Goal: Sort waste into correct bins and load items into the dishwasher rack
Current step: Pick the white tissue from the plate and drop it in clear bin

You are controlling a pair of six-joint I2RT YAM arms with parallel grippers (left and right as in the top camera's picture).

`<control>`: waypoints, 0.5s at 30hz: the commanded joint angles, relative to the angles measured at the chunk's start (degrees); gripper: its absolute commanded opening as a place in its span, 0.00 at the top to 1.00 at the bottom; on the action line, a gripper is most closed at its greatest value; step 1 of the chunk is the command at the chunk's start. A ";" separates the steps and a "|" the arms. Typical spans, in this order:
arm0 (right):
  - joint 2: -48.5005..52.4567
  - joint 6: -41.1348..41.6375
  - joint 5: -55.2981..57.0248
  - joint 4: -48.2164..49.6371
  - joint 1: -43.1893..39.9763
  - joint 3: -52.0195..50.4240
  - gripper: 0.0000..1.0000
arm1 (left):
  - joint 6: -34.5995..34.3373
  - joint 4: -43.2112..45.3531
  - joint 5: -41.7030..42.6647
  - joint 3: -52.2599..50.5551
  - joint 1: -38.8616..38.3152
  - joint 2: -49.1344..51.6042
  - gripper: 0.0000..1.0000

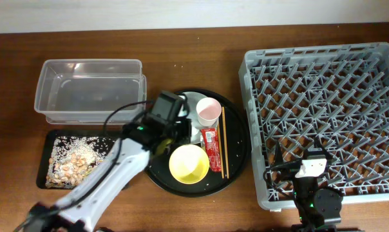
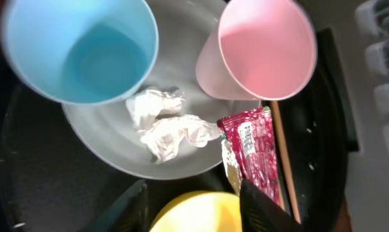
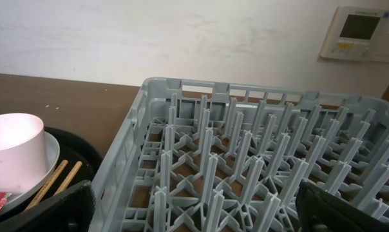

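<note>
Tissue (image 2: 169,125): crumpled on the pale plate (image 2: 98,145) in the round tray (image 2: 27,187).
Left tool (image 2: 193,193): fingers (image 2: 131,209) spread just above it, I judge ready to pinch.
Right tool (image 3: 194,209): spread wide, parked by the rack (image 3: 246,148), out of my way.

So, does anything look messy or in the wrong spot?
Yes. A crumpled white tissue lies on the pale plate by the blue cup and pink cup, and a red wrapper sits beside the chopsticks: rubbish mixed with dishes.
</note>
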 commanded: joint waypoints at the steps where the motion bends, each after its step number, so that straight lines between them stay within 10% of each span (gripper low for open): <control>1: -0.22 0.39 0.50 -0.37 -0.39 -0.31 0.02 | -1.92 1.86 -3.34 -0.35 -2.10 6.91 0.51; 15: -0.22 0.39 0.48 -0.37 -0.39 -0.31 0.02 | -2.14 8.96 -9.05 -0.35 -2.10 16.90 0.47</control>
